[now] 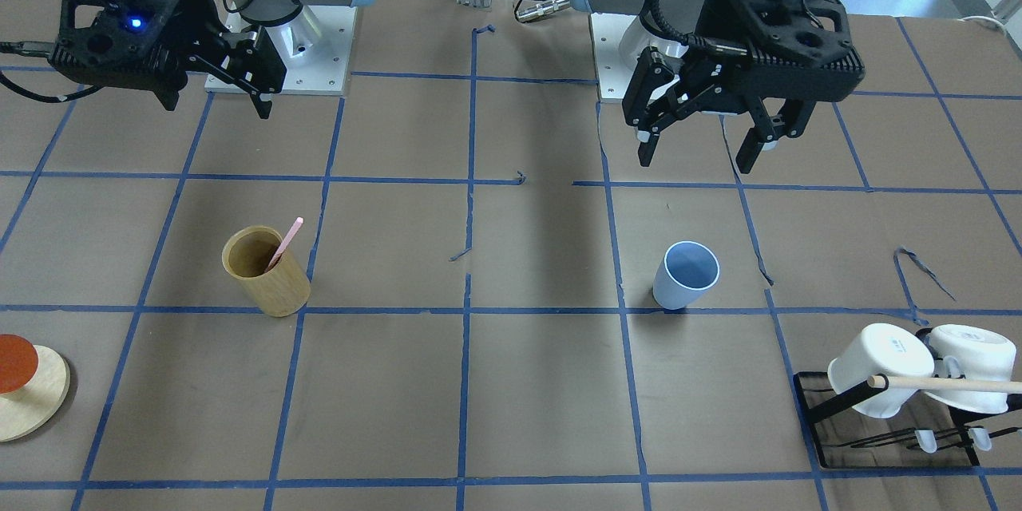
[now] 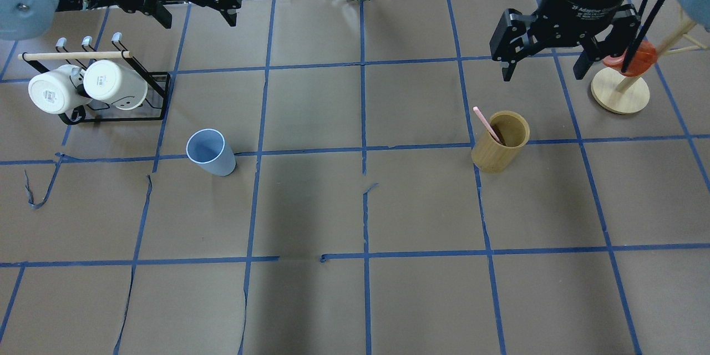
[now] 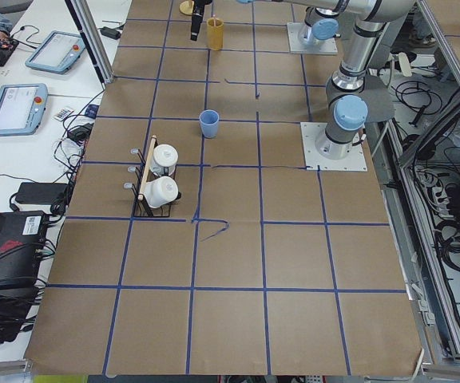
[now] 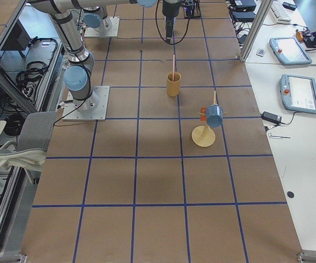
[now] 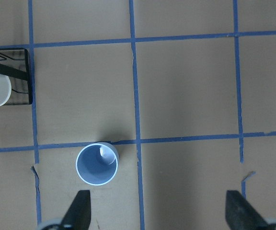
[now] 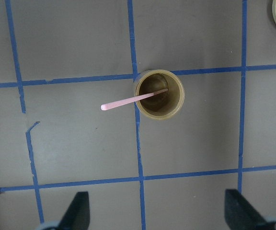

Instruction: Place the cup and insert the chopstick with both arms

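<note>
The light-blue cup (image 1: 685, 275) stands upright and empty on the brown paper; it also shows in the overhead view (image 2: 209, 152) and in the left wrist view (image 5: 97, 164). The pale-pink chopstick (image 1: 286, 243) leans inside the tan bamboo cylinder (image 1: 267, 271), also seen from overhead (image 2: 486, 123) and from the right wrist (image 6: 128, 100). My left gripper (image 1: 699, 153) hangs open and empty, high above the table, behind the cup. My right gripper (image 2: 542, 72) hangs open and empty, high, behind the bamboo cylinder (image 2: 501, 150).
A black rack (image 2: 161, 94) with two white mugs (image 2: 113, 83) and a wooden rod stands at the left table edge. A round wooden stand (image 2: 620, 91) with a red piece stands at the far right. Blue tape lines grid the paper.
</note>
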